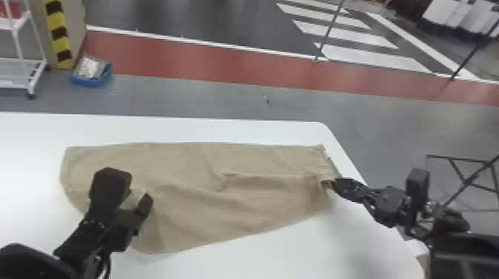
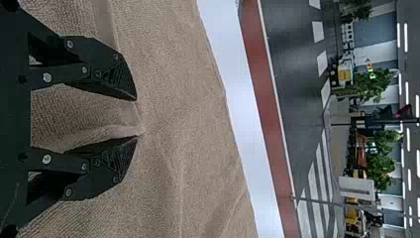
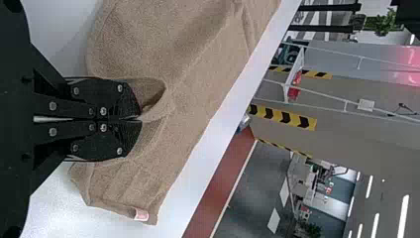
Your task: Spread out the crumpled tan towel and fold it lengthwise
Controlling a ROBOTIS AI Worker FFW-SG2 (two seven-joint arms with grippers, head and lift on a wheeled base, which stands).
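White tabletop (image 1: 256, 256) under inspection, with a red floor strip (image 1: 185, 55) and a blue bin (image 1: 91, 78) on the floor beyond its far edge. We find the tan towel (image 1: 193, 207) lying long across it, one side roughly parallel to the table's far edge, its right end close to the right edge, just short of the far right corner. Creases run through the middle and toward that end, where we note a small pale label (image 3: 141, 214) at the border. Our left gripper (image 1: 130, 191) is over the towel's left part, on the side toward the near edge; its fingers stand apart — a raised ridge of cloth lies between them. We record the right gripper (image 1: 330, 181) by the table's right edge, fingers closed together and clamped on a pinch of the towel.
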